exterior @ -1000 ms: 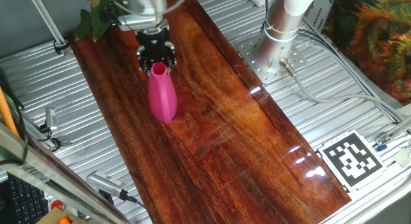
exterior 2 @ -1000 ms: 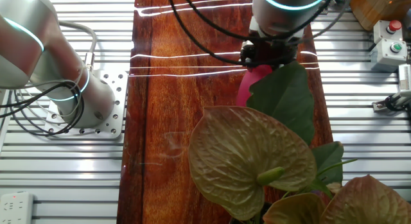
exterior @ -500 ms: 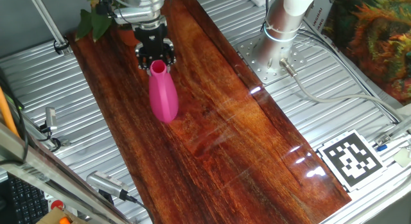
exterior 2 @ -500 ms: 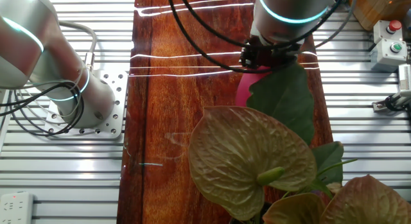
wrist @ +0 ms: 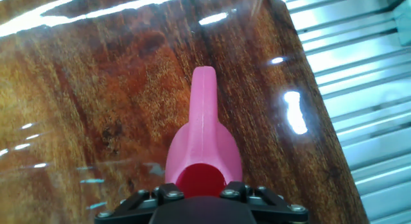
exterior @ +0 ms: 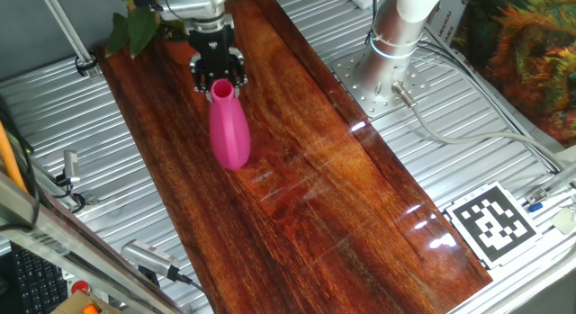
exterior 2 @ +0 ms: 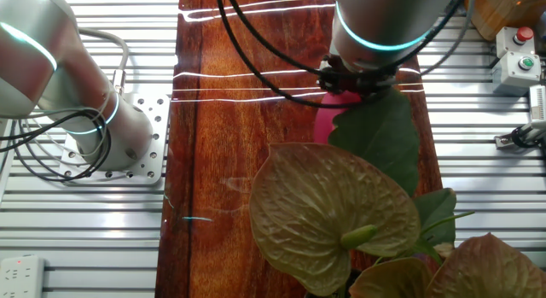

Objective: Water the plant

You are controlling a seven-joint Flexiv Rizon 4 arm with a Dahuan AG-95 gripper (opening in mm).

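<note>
The pink watering can (exterior: 229, 130) stands on the dark wooden board (exterior: 333, 197), its spout pointing away from the hand in the hand view (wrist: 204, 140). My gripper (exterior: 218, 78) sits right on the can's top and looks shut on its upper part; the fingertips are hidden. The plant (exterior: 130, 28), a few dark-green pointed leaves, is at the board's far left corner, just behind the gripper. In the other fixed view the plant's leaves (exterior 2: 380, 140) cover most of the can (exterior 2: 322, 125) below the gripper (exterior 2: 358, 76).
The arm's base (exterior: 396, 44) is bolted to the ribbed metal table to the right of the board. A printed orange-and-green picture (exterior: 522, 53) fills the right corner. A marker tag (exterior: 493, 222) lies at lower right. Button boxes (exterior 2: 520, 55) stand beside the board.
The gripper has moved a little towards the plant, and the can's top has gone with it. In the other fixed view less of the can shows past the leaf.
</note>
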